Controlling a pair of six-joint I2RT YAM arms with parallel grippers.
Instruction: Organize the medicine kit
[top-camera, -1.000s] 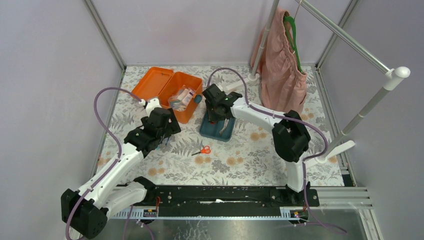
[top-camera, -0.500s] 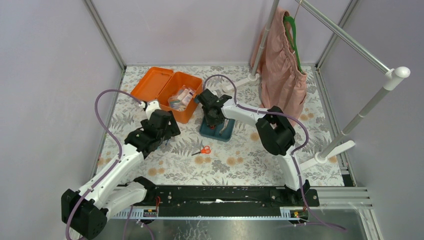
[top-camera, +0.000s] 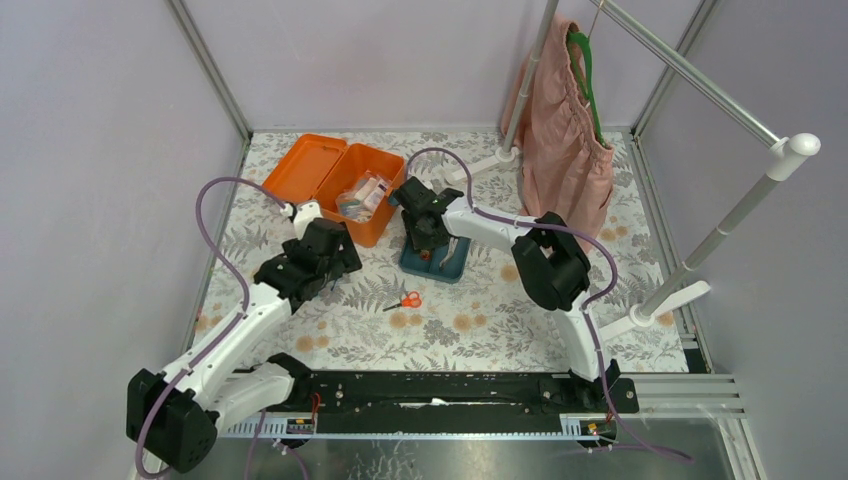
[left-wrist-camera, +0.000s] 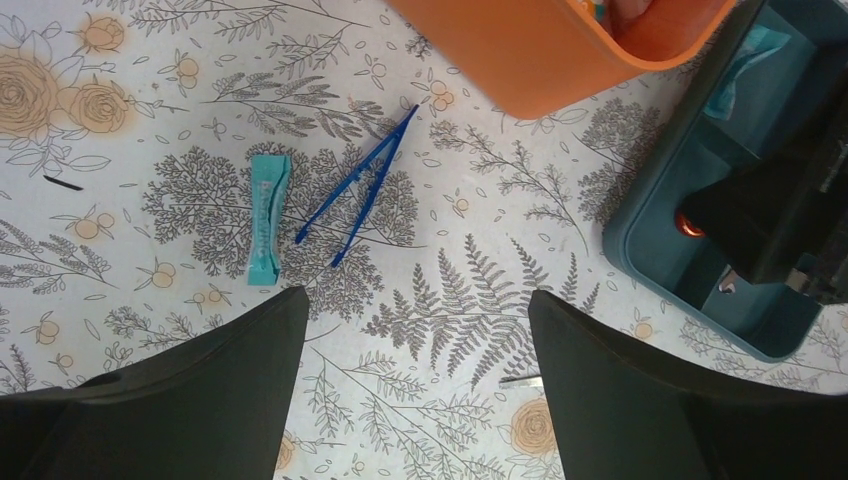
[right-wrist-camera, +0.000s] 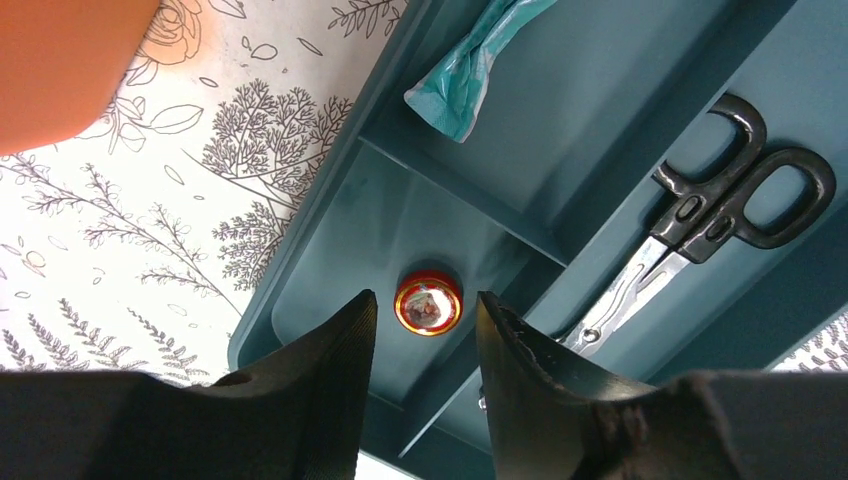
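Observation:
The orange medicine kit (top-camera: 345, 185) stands open at the back left, lid laid flat, with packets inside. Its teal insert tray (top-camera: 450, 262) lies on the table to the right of it. My right gripper (top-camera: 425, 238) hangs over the tray, open, and a small red round tin (right-wrist-camera: 428, 302) lies loose in the corner compartment (right-wrist-camera: 340, 240) just beyond its fingertips. Black scissors (right-wrist-camera: 700, 215) and a teal packet (right-wrist-camera: 470, 70) lie in other compartments. My left gripper (left-wrist-camera: 418, 300) is open and empty above the cloth, short of the blue tweezers (left-wrist-camera: 358, 187) and a teal sachet (left-wrist-camera: 267, 218).
Small orange-handled scissors (top-camera: 405, 300) lie on the floral cloth in front of the tray. A pink garment (top-camera: 560, 140) hangs on a green hanger from the metal rack at the back right. The rack's base (top-camera: 670, 300) sits at the right.
My right gripper has moved straight down into the tray and its jaws have spread, leaving the red tin lying free. The left arm has shifted only slightly.

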